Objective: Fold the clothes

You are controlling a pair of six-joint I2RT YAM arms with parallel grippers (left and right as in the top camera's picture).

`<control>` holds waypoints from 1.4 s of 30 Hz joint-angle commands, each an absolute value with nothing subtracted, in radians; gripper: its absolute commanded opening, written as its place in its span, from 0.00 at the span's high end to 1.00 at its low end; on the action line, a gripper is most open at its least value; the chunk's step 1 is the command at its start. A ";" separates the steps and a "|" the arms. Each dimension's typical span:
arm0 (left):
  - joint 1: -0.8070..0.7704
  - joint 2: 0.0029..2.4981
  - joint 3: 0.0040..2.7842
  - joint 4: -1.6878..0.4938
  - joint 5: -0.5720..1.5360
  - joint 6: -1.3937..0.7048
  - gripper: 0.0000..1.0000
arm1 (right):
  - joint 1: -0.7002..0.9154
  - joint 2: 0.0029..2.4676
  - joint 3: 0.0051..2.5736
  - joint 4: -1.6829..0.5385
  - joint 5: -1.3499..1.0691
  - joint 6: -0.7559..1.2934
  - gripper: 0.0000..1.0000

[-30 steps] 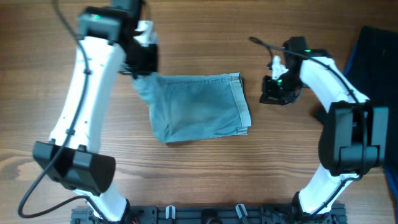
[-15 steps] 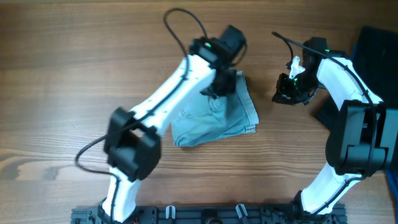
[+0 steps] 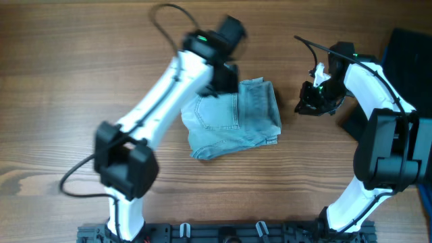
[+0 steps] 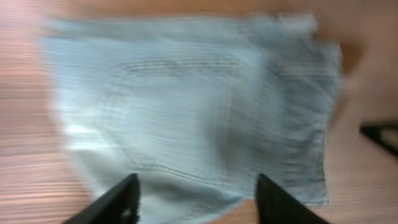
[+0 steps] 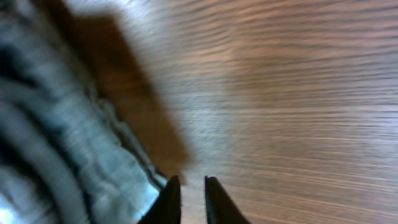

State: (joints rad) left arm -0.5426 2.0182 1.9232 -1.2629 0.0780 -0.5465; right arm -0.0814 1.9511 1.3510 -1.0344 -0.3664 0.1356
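The clothes, light blue denim shorts (image 3: 236,120), lie folded into a compact bundle at mid-table, a stitched back pocket facing up. My left gripper (image 3: 220,86) hovers over the bundle's upper left corner. The left wrist view, blurred by motion, shows that gripper (image 4: 198,190) open, its dark fingers (image 4: 121,200) spread wide above the shorts (image 4: 186,106) and gripping nothing. My right gripper (image 3: 309,102) sits just right of the bundle. In the right wrist view this gripper (image 5: 189,185) is shut and empty over bare wood, the edge of the shorts (image 5: 56,149) on its left.
A dark navy box or bin (image 3: 410,61) lies at the table's right edge, beside the right arm. A black cable (image 3: 307,46) loops off the right wrist. Bare wooden tabletop (image 3: 61,81) stretches to the left of the shorts.
My left arm swept right, carrying the shorts' left part over onto the right part, then opened and let go. The bundle is now narrower. The right arm barely moved.
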 commanded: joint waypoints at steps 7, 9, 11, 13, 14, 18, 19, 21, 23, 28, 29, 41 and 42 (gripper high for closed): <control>-0.361 1.998 1.846 -1.310 0.036 -0.418 0.28 | -0.054 1.914 1.368 -1.057 -0.755 -0.199 0.72; -0.361 1.998 1.810 -1.301 0.036 -0.395 0.28 | -0.054 1.907 1.368 -1.060 -0.860 -0.270 0.67; -0.361 1.998 1.771 -1.288 0.052 -0.395 0.28 | -0.052 1.907 1.368 -1.055 -0.873 -0.270 0.65; -0.361 1.998 1.727 -1.266 0.071 -0.396 0.28 | -0.034 1.907 1.362 -1.039 -0.842 -0.239 0.70; -0.361 1.998 1.710 -1.253 0.079 -0.396 0.27 | -0.019 1.907 1.353 -1.022 -0.799 -0.192 0.76; -0.363 1.998 1.630 -1.180 0.097 -0.396 0.25 | 0.068 1.908 1.277 -0.922 -0.563 0.015 0.87; -0.363 1.998 1.612 -1.166 0.102 -0.397 0.24 | 0.086 1.908 1.258 -0.900 -0.548 0.040 0.87; -0.363 1.998 1.571 -1.131 0.123 -0.396 0.24 | 0.107 1.908 1.233 -0.876 -0.541 0.061 0.87; -0.363 1.998 1.527 -1.089 0.123 -0.396 0.24 | 0.111 1.908 1.221 -0.871 -0.442 0.122 0.95; -0.363 1.998 1.376 -0.907 0.123 -0.397 0.21 | 0.101 1.908 1.219 -0.863 -0.070 0.288 0.96; -0.363 1.998 1.356 -0.872 0.123 -0.397 0.21 | 0.101 1.908 1.219 -0.857 -0.072 0.287 0.96; -0.350 1.994 1.330 -0.811 0.123 -0.397 0.31 | 0.139 1.684 1.285 -1.035 -0.587 -0.057 0.71; -0.347 1.991 1.332 -0.811 0.123 -0.397 0.31 | 0.159 1.674 1.283 -1.050 -0.599 -0.070 0.73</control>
State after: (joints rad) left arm -0.3607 2.0010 1.3258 -0.8036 0.1287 -0.4015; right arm 0.1108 1.7454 1.2621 -1.0111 -0.4389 0.0414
